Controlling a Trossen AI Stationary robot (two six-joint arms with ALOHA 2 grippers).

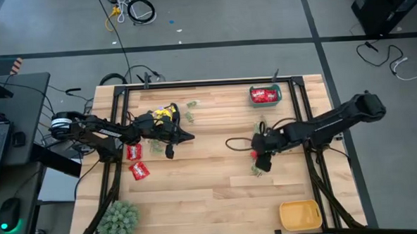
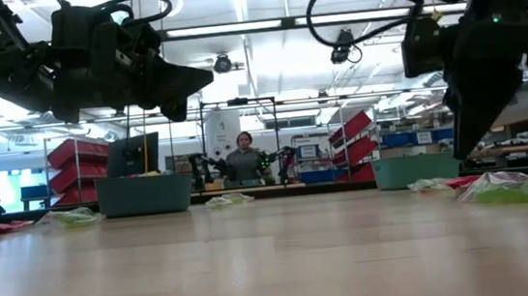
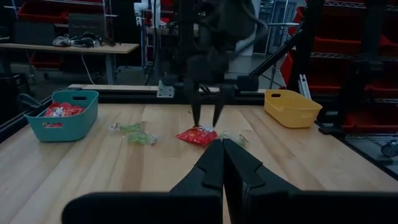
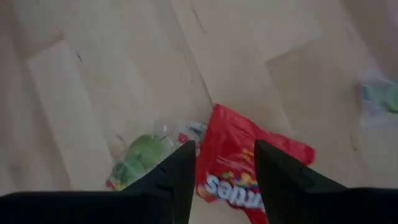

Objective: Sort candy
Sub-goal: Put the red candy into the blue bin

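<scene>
My right gripper (image 1: pixel 259 159) hangs open, pointing down, right of the table's middle. Its fingers stand on either side of a shiny red candy packet (image 4: pixel 249 163), just above it, as the left wrist view shows (image 3: pixel 198 135). A pale green packet (image 4: pixel 140 155) lies flat beside the red one. My left gripper (image 1: pixel 186 137) is shut and held level above the table's left half, pointing right. More red packets (image 1: pixel 134 153) lie below the left arm, a yellow one (image 1: pixel 165 113) lies behind it, and small green ones (image 1: pixel 191 116) are scattered nearby.
A teal bin (image 1: pixel 265 95) with red packets in it sits at the far right corner. A yellow-orange bin (image 1: pixel 300 215) stands at the near right corner, and a fuzzy green plant (image 1: pixel 118 218) at the near left corner. Bare wood spans the table's near middle.
</scene>
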